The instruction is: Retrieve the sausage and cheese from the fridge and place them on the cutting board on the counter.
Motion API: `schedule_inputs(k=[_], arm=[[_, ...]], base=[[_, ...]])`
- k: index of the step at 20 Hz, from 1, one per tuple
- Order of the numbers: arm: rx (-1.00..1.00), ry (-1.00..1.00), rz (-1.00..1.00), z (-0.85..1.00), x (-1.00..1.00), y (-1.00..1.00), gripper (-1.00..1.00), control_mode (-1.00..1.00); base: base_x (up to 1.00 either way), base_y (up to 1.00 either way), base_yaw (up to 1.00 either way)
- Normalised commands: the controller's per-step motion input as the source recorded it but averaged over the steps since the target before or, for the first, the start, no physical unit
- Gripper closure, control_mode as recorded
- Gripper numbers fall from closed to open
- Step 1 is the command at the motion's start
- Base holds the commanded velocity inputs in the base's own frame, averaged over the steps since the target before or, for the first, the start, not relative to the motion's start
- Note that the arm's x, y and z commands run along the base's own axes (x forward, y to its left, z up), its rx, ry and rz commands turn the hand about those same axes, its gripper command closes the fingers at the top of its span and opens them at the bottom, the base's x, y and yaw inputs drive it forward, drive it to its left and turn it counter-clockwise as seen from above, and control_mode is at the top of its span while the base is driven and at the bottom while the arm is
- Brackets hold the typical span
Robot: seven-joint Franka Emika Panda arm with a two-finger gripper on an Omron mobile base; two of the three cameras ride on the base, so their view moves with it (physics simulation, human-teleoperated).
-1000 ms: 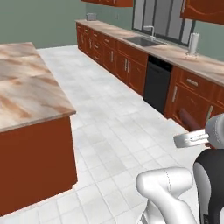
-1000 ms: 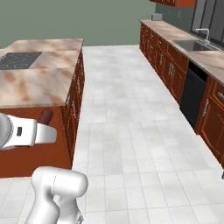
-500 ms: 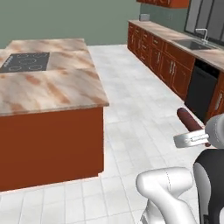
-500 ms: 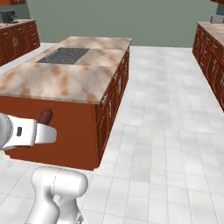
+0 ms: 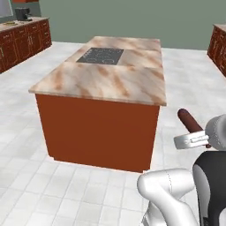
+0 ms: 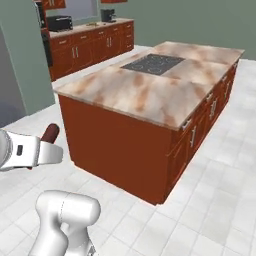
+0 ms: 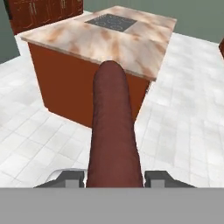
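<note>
Fingertips at the lower left and lower right of the hand view press on either side of the sausage, so the gripper is clamped on it; the dark link runs up mid-frame toward the marbled island counter, with its black cooktop at top centre

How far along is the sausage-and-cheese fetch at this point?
Done: the sausage is out of the fridge, clamped in the gripper and sticking out ahead of it.
In hand: carrying it, with the island counter and its cooktop in front.
Left: setting the sausage on the cutting board, then fetching the cheese.
</note>
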Motion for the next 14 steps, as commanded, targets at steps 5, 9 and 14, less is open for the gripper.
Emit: schedule_inputs(k=[5, 9, 14], arm=[[0.00, 0.00, 0.00, 0.00, 0.00, 0.00, 1.00, 1.00], [0.00, 0.00, 0.00, 0.00, 0.00, 0.00, 1.00, 1.00], [0.00, 0.00, 0.00, 0.00, 0.00, 0.00, 1.00, 1.00]], base=[[0.62, 0.54, 0.67], [0.82, 0.60, 0.63], [1.00, 0.47, 0.40]])
